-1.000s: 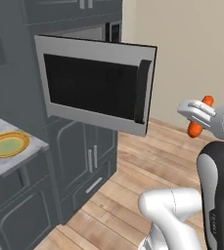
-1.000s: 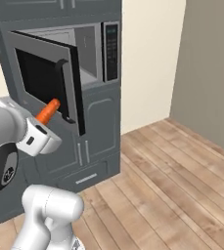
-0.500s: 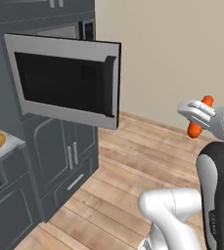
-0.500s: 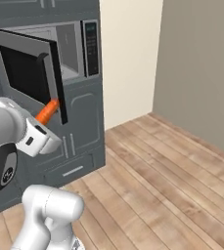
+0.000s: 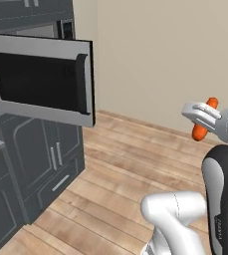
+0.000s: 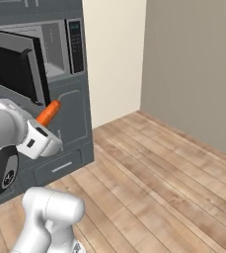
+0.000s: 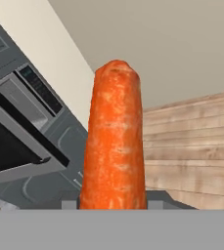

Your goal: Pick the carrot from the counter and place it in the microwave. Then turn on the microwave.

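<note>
Hand (image 5: 205,119) pinching the carrot (image 5: 203,121), long axis sticking out past the fingers. Microwave (image 6: 40,54), door swung open, lies at about 10 o'clock, well apart.

Through the hand camera I see the carrot (image 7: 113,141) standing upright and close, rising from the bottom edge. Left of it, the microwave (image 7: 25,132) hangs tilted, door swung open. Wooden floor (image 7: 191,146) lies to the right.
</note>
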